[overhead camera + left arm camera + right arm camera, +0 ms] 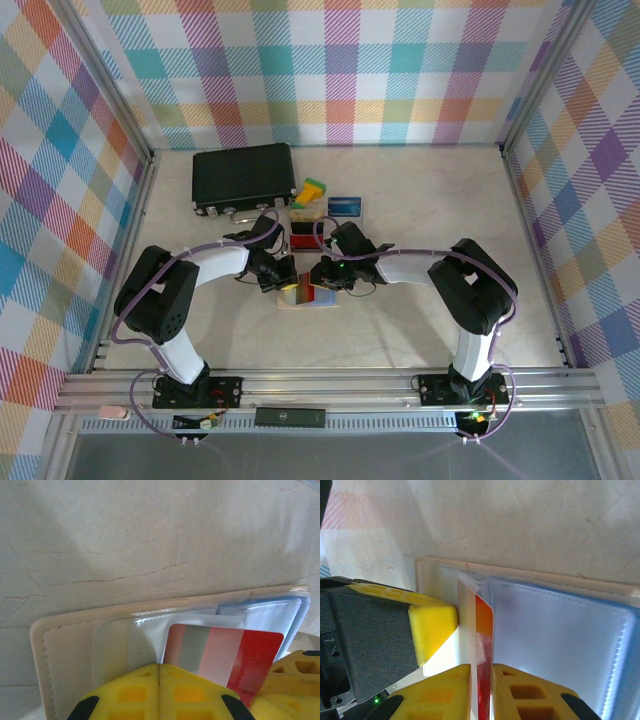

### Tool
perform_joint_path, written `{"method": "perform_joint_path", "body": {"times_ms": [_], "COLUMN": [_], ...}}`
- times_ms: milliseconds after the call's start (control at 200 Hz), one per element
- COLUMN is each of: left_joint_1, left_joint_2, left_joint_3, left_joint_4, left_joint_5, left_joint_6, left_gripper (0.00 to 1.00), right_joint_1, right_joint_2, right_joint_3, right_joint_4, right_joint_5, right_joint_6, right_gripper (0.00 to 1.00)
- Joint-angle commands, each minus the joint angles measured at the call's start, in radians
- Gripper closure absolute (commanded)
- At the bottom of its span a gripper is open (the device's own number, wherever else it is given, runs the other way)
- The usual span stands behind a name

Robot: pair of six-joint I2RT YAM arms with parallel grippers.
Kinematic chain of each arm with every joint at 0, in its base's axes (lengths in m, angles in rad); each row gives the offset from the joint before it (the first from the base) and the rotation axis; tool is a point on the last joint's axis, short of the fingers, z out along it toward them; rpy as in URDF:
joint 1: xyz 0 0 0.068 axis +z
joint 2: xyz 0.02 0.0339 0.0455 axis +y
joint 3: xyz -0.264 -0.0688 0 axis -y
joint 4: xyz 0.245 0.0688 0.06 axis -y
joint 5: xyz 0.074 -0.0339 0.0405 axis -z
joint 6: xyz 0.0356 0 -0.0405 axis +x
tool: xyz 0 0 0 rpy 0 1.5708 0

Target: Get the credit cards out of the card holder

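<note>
**A:** Where to find the card holder [292, 304]?

**B:** Lying flat on the table [420, 200], wedged between both grippers. Held down at one end by the left gripper [159, 680], pressed together with nothing between its pads.

**A:** And at the holder's other end?

**B:** Pinching a red card [485, 625] there with the right gripper [481, 680], fingers barely parted around its edge. Looks part-way out of the holder's pocket, not free yet.

**A:** Anything already out?

**B:** Seemingly yes: a blue card [345, 205] lying beyond the holder, well apart from it.

**A:** So what to fear?

**B:** Slipping, mostly. Gripping only a thin, glossy edge, so likely to lose it on a quick pull. Also dragging the whole soft holder along, if pinned too weakly at the far end.

**A:** Anything else?

**B:** Catching a pale clear strip in the same gap, right against the red; pocket flap or clear card, cannot tell. Likely to jam or crease the holder if pulled together. And crowding: fingers of both grippers just beside each other over the holder, so easy to bump.

**A:** Any writing worth reading?

**B:** None legible. No brand to see on the holder; only glare bands across the red card. Pale marks on the blue card, too small to make out.
</note>
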Motion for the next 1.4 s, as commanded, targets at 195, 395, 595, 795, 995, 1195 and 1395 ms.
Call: {"method": "perform_joint_path", "body": {"times_ms": [195, 395, 595, 795, 995, 1195, 1395], "left_joint_1": [-0.006, -0.006, 0.006, 0.051, 0.08, 0.148, 0.24], "left_joint_2": [0.015, -0.028, -0.13, -0.254, -0.38, -0.475, -0.513], "left_joint_3": [-0.007, 0.024, 0.073, 0.034, -0.014, 0.004, 0.018], "left_joint_4": [-0.055, -0.086, -0.098, -0.005, 0.056, -0.127, -0.235], "left_joint_5": [-0.085, -0.087, -0.077, -0.052, -0.049, -0.225, -0.286], "left_joint_6": [0.0, -0.001, -0.033, -0.087, -0.093, -0.042, -0.001], "left_gripper": [1.0, 0.93, 0.71, 0.49, 0.36, 0.18, 0.06], "right_joint_1": [0.002, 0.001, -0.001, -0.017, -0.031, -0.03, -0.03], "right_joint_2": [-0.024, -0.152, -0.297, -0.382, -0.383, -0.308, -0.185], "right_joint_3": [0.036, 0.001, -0.045, -0.045, -0.004, 0.164, 0.38], "right_joint_4": [-0.099, -0.144, -0.11, -0.114, -0.128, -0.324, -0.508], "right_joint_5": [0.087, 0.206, 0.227, 0.182, 0.097, 0.155, 0.177], "right_joint_6": [-0.083, -0.234, -0.432, -0.595, -0.668, -0.891, -1.129], "right_gripper": [0.98, 1.0, 1.0, 1.0, 1.0, 1.0, 1.0]}}
